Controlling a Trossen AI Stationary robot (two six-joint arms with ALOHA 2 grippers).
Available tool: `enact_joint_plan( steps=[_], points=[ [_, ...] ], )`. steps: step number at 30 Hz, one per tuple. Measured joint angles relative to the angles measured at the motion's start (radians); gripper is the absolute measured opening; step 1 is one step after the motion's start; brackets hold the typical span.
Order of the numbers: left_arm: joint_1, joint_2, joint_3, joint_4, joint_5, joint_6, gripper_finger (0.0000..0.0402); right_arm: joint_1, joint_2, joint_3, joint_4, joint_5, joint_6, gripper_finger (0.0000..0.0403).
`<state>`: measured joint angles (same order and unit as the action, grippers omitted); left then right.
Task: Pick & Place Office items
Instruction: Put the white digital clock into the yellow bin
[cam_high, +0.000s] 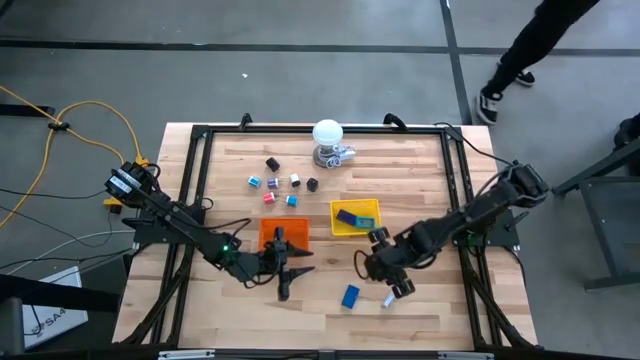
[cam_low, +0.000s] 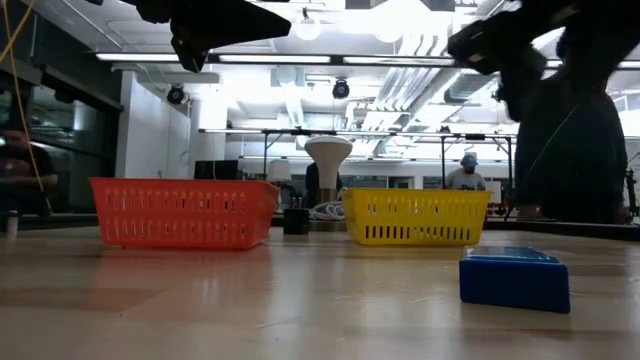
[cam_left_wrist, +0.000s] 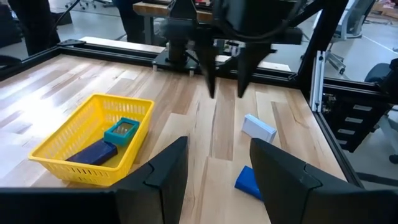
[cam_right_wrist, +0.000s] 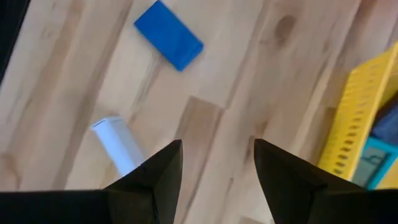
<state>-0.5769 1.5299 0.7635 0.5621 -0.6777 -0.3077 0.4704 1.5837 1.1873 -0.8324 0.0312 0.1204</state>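
Observation:
Two office items lie on the wood near the table's near edge: a blue block (cam_high: 350, 296) (cam_right_wrist: 169, 42) (cam_low: 515, 278) and a pale grey block (cam_high: 388, 299) (cam_right_wrist: 118, 146) (cam_left_wrist: 258, 127). A teal block (cam_left_wrist: 122, 131) and a dark blue block (cam_left_wrist: 93, 152) lie in the yellow tray (cam_high: 342, 228). Several small bits (cam_high: 280, 185) are scattered toward the far side. My right gripper (cam_high: 362, 265) (cam_right_wrist: 217, 155) hangs open above the wood between the yellow tray and the two blocks, its fingers pointing down. My left gripper (cam_high: 300, 262) (cam_left_wrist: 217, 155) is open and empty beside the orange tray (cam_high: 268, 240), pointing toward the table's right.
A white ball on a metallic base (cam_high: 328, 138) stands at the far edge. The orange tray (cam_low: 183, 212) and yellow tray (cam_low: 415, 217) sit side by side mid-table. A black frame rail (cam_high: 200, 130) borders the table. A person's legs (cam_high: 520, 50) show beyond the far right corner.

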Motion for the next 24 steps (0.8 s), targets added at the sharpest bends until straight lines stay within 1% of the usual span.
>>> enact_joint_plan(
  steps=[4,14,18,22,24],
  points=[
    [0.008,0.000,0.000,0.000,-0.001,0.000,0.0165,0.046,0.000,0.000,-0.001,-0.006,0.038,0.0186],
    [0.012,0.000,0.000,0.001,0.000,0.000,0.0165,0.143,0.020,-0.002,0.027,0.003,0.043,0.0185],
    [0.012,0.000,0.000,0.003,0.000,0.001,0.0165,0.162,0.035,-0.023,0.032,0.042,0.066,0.0185],
    [0.012,0.000,0.000,0.004,0.000,0.003,0.0165,0.166,0.042,-0.072,0.061,0.035,0.075,0.0185],
    [0.012,0.000,0.000,0.007,0.000,0.003,0.0165,0.165,0.042,-0.094,0.084,0.010,0.093,0.0185]
  ],
)
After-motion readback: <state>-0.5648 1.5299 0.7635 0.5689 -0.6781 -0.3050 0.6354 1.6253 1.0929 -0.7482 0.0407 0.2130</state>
